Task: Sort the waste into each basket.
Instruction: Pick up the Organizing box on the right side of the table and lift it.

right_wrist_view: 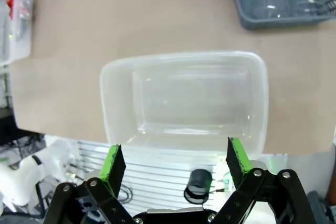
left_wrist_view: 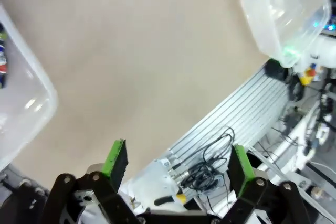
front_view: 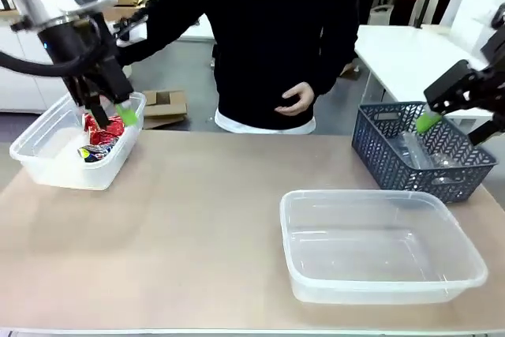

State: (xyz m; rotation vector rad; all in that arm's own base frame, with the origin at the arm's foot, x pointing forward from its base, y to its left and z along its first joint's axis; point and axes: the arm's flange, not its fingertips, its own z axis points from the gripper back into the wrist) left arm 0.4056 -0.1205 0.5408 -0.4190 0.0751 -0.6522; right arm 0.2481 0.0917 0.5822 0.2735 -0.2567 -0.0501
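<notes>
Two see-through baskets stand on the table. The left basket holds red and multicoloured cans. My left gripper hangs open high above the table with nothing between its pads. The right basket is empty. My right gripper is open and empty high up near the empty basket; clear plastic bottles lie in the dark blue lattice basket. In the left wrist view the left gripper is open, with a can at the left edge. The right wrist view has the right gripper above the empty basket.
A person in a black top stands at the far side of the table, one hand held at the waist. Bare tabletop lies between the two clear baskets. The table's near edge has a ribbed metal rail with cables.
</notes>
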